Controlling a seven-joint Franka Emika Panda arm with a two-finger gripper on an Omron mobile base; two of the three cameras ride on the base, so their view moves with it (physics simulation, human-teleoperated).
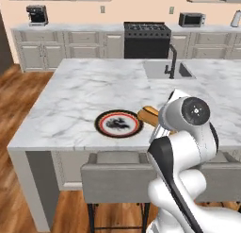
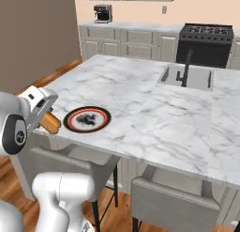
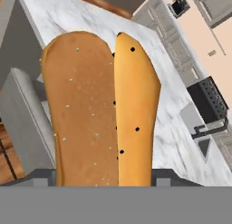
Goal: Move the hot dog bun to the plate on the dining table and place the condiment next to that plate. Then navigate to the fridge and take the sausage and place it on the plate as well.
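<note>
Tan hot dog bun [image 3: 99, 109] in gripper [image 3: 103, 175], beside plate [image 1: 118, 123].

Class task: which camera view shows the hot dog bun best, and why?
The hand view: the hot dog bun looms close, its slit plain. Both base views show just one end beside the plate, behind the arm.

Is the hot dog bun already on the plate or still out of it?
Out of it. The hot dog bun sits in the gripper beside the plate, which holds no bun.
</note>
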